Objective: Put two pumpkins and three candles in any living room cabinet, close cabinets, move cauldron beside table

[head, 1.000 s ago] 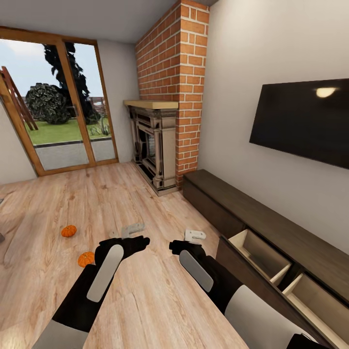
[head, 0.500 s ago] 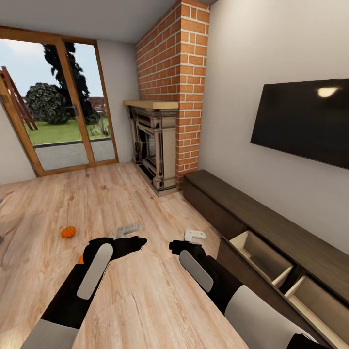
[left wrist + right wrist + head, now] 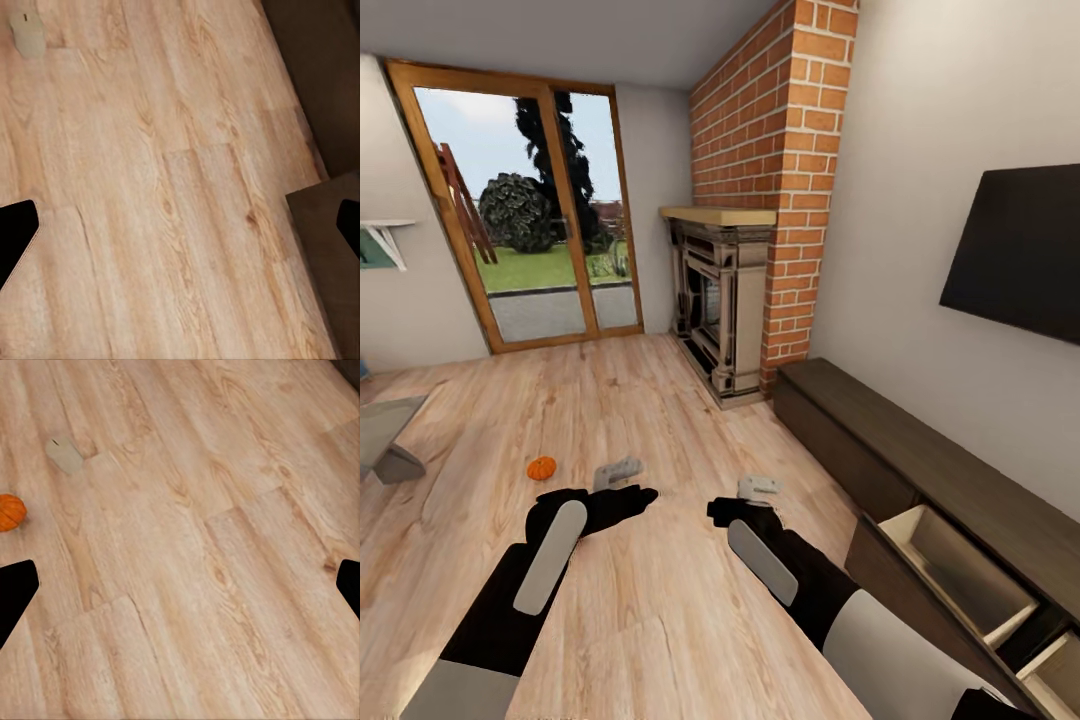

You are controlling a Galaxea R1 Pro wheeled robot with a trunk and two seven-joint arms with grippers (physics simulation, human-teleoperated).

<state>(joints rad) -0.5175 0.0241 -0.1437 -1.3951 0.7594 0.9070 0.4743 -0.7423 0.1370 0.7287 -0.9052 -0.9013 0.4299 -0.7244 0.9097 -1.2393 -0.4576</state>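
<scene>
One orange pumpkin [image 3: 541,467] lies on the wood floor just beyond my left forearm; the right wrist view shows a pumpkin [image 3: 10,511] with a pale candle [image 3: 65,456] lying near it. A candle [image 3: 28,36] also lies on the planks in the left wrist view. My left gripper [image 3: 618,470] and right gripper [image 3: 758,487] hover over bare floor, both open with nothing between the fingers. The dark-brown cabinet [image 3: 860,440] runs along the right wall, and a drawer [image 3: 960,570] with a beige inside stands pulled out. A corner of the glass table [image 3: 385,440] shows at the left edge.
The cream fireplace [image 3: 722,300] stands under the brick chimney, beyond the cabinet's far end. A wall TV [image 3: 1020,255] hangs above the cabinet. Glass patio doors [image 3: 540,220] close the far wall. Open plank floor lies between me and the doors.
The head view has swung left, so the room has shifted right and the table corner has come in. My left arm now covers the nearer pumpkin.
</scene>
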